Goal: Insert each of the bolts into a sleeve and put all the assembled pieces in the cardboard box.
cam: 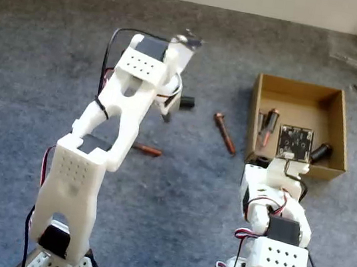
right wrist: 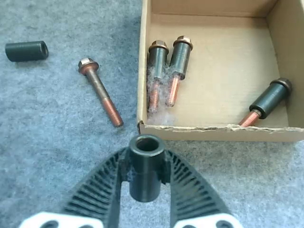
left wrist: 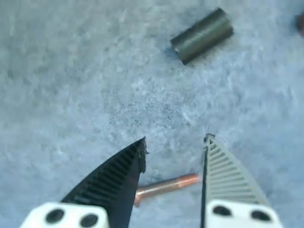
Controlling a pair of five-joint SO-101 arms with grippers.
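Fingers (right wrist: 104,185) of the right gripper (right wrist: 147,159) are clamped on a black sleeve (right wrist: 145,175). The sleeve stands up straight, with its open hole on top. This gripper sits just in front of the cardboard box (right wrist: 141,71), close to its near wall. Inside the box lie three done pieces, each one a bolt pushed into a dark sleeve. Two of them (right wrist: 158,57) (right wrist: 180,54) lie side by side near one wall. The third one (right wrist: 270,99) lies apart, by the far side wall. On the gray bench (cam: 29,51), just beside the box, lies a bare copper bolt (right wrist: 99,90) with its head pointing away from the gripper. Farther out lies a loose sleeve (right wrist: 27,51) on its side. The left gripper (left wrist: 175,140) hangs above the bench with its two fingers spread apart and nothing between them. Below it, down on the bench, lies a second bolt (left wrist: 166,186), seen between the two fingers. The loose sleeve lies ahead of this gripper's tips, a little to one side, and is not touching them.
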